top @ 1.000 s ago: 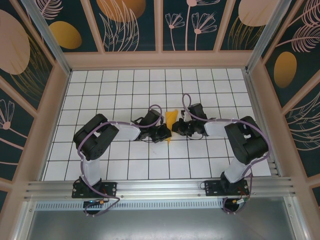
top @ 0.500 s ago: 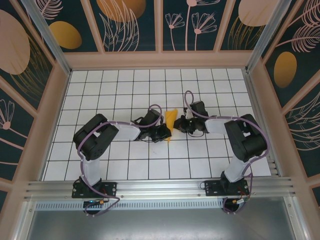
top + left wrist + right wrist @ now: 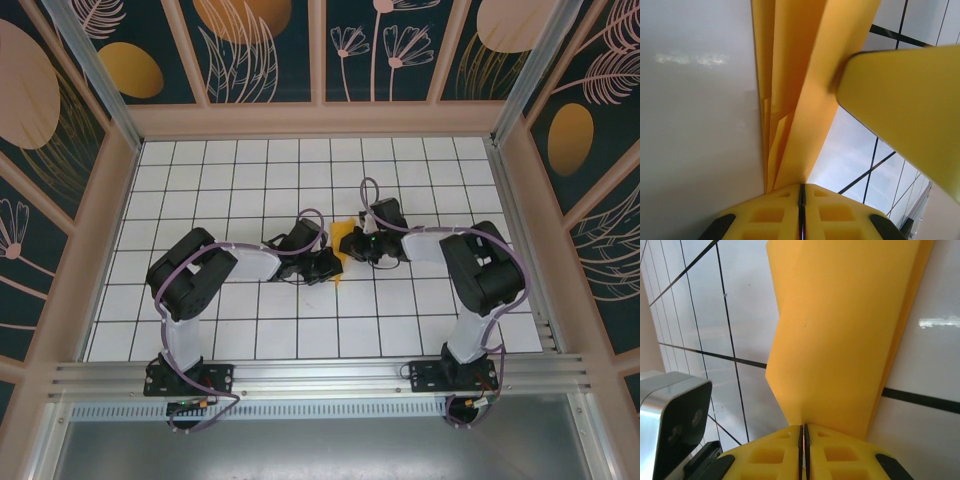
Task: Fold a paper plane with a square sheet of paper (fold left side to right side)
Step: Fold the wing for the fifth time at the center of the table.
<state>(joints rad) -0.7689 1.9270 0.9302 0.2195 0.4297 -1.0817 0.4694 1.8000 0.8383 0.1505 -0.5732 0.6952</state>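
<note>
The paper plane (image 3: 344, 224) is a narrow folded strip of orange-yellow paper standing on edge at the table's middle, between both grippers. My left gripper (image 3: 331, 266) is shut on its lower end; in the left wrist view the layered folds (image 3: 790, 75) run straight down into the closed jaws (image 3: 801, 187). My right gripper (image 3: 351, 245) is shut and its tips rest against the paper's right face (image 3: 840, 330), with the shut jaws (image 3: 803, 427) meeting the flap's lower corner. One right finger (image 3: 905, 115) presses the paper's side in the left wrist view.
The white grid-tiled table (image 3: 250, 180) is walled by a wooden frame with patterned panels (image 3: 260, 50). A metal rail (image 3: 320, 375) runs along the near edge by both arm bases. The left wrist camera housing (image 3: 675, 415) sits close beside the right gripper.
My right gripper has moved slightly left, and its shut tips reach the paper. The left gripper and the paper have stayed in place.
</note>
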